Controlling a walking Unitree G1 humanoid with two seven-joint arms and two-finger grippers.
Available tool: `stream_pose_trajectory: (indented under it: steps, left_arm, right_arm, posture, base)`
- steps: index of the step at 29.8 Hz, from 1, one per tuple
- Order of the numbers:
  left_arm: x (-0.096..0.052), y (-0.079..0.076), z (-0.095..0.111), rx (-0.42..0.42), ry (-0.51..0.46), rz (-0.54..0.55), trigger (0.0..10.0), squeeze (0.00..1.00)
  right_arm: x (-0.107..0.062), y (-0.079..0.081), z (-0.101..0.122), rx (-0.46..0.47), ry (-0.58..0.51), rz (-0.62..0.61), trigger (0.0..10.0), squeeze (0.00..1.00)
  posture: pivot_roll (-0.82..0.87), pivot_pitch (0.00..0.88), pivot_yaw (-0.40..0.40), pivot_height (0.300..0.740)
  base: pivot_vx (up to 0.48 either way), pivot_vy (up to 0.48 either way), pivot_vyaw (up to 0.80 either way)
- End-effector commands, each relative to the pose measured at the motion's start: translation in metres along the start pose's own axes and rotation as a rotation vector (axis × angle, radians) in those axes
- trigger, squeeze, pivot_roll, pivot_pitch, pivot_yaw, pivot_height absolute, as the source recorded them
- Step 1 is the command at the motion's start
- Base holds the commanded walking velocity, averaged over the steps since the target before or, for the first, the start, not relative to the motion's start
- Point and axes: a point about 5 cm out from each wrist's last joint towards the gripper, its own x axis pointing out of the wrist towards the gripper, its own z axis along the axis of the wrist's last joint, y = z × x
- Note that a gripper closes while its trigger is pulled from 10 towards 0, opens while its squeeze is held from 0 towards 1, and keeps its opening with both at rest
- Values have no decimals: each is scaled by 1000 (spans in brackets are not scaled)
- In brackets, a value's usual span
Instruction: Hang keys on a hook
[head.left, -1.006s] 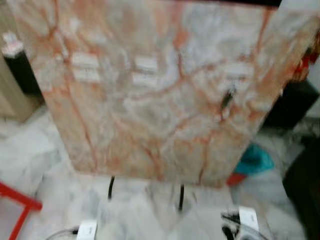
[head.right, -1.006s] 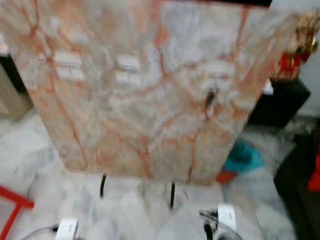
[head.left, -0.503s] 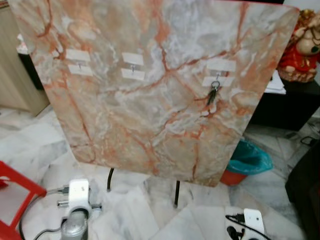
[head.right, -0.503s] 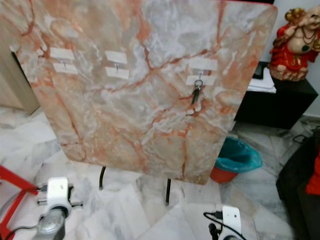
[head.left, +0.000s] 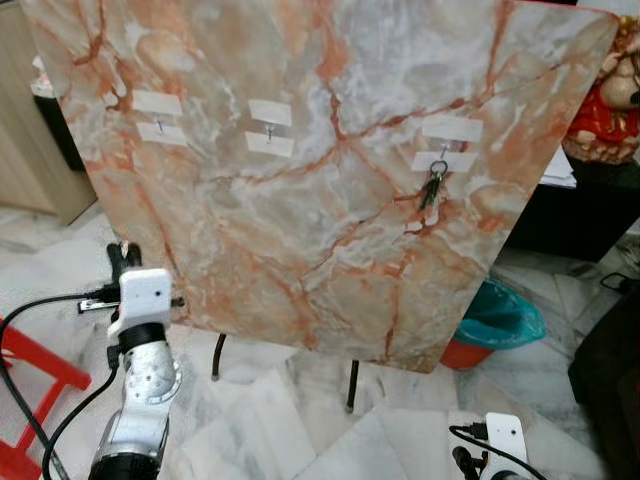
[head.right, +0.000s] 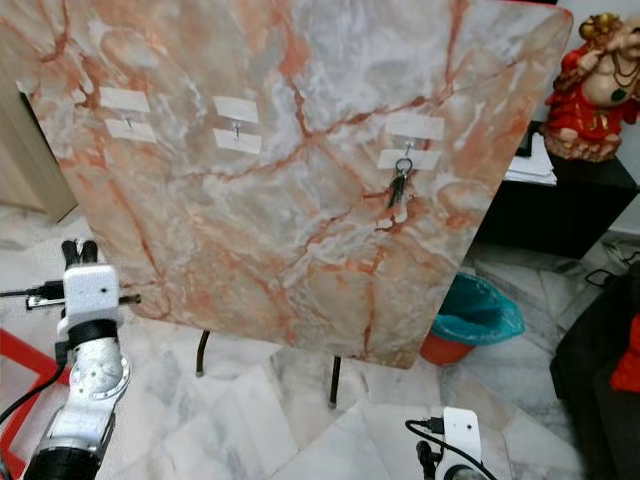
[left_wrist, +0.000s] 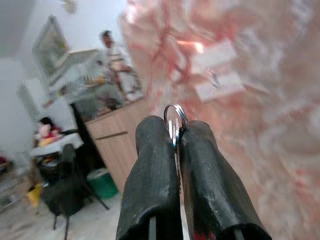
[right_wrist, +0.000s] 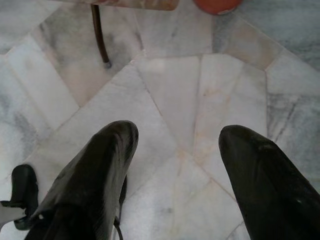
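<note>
Low in the frame's left, the left hand (left_wrist: 176, 150) is clamped on a key ring (left_wrist: 175, 119) beside the marble board (head.left: 300, 180). Another key bunch (head.left: 432, 187) hangs on the right-most hook (head.left: 440, 152). At the lower right, the right hand (right_wrist: 175, 165) hangs open over the floor (right_wrist: 170, 85).

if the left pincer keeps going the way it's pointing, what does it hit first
Most likely the marble board. The left pincer, shut on a key ring, points at the board near a taped hook. Depth is blurry, so whether it lands on the hook is unclear.
</note>
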Motion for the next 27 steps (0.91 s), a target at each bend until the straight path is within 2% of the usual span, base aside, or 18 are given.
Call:
stream_pose_trajectory:
  steps: [1, 6, 8, 9, 11, 14, 22, 27]
  left_arm:
    - [5, 1, 8, -6, -20, 40, 10000, 0]
    - [5, -4, 8, -49, 20, 21, 10000, 0]
    - [3, -8, 0, -76, 91, -1, 10000, 0]
    - [0, -15, -8, -115, 180, -58, 10000, 0]
    - [-3, -21, -12, -89, 211, -103, 10000, 0]
    - [-6, -22, -10, -81, 192, -101, 10000, 0]
    - [0, -26, -4, -58, 178, -115, 10000, 0]
    - [2, -26, -3, -50, 172, -112, 10000, 0]
  right_arm:
    - [0, -5, 5, -6, -18, -19, 10000, 0]
    - [0, -6, 6, -12, -20, -18, 10000, 0]
    - [0, -6, 6, -10, -22, -16, 10000, 0]
    - [0, -6, 6, -9, -23, -17, 10000, 0]
    - [0, -6, 6, -9, -22, -17, 10000, 0]
    - [-1, -6, 5, -7, -19, -20, 10000, 0]
    - [-1, -6, 3, -7, -17, -17, 10000, 0]
    - [-1, -5, 3, -6, -19, -14, 10000, 0]
  posture:
    - [43, 0, -116, 740]
    - [45, 0, -120, 740]
    - [45, 0, -120, 740]
    - [45, 0, -120, 740]
    - [41, 0, -118, 740]
    - [37, 0, -117, 740]
    - [32, 0, -116, 740]
    - [32, 0, -114, 740]
  base:
    - [0, 0, 0]
    - [0, 0, 0]
    - [0, 0, 0]
    - [0, 0, 0]
    - [0, 0, 0]
    - [0, 0, 0]
    - [0, 0, 0]
    - [0, -275, 0]
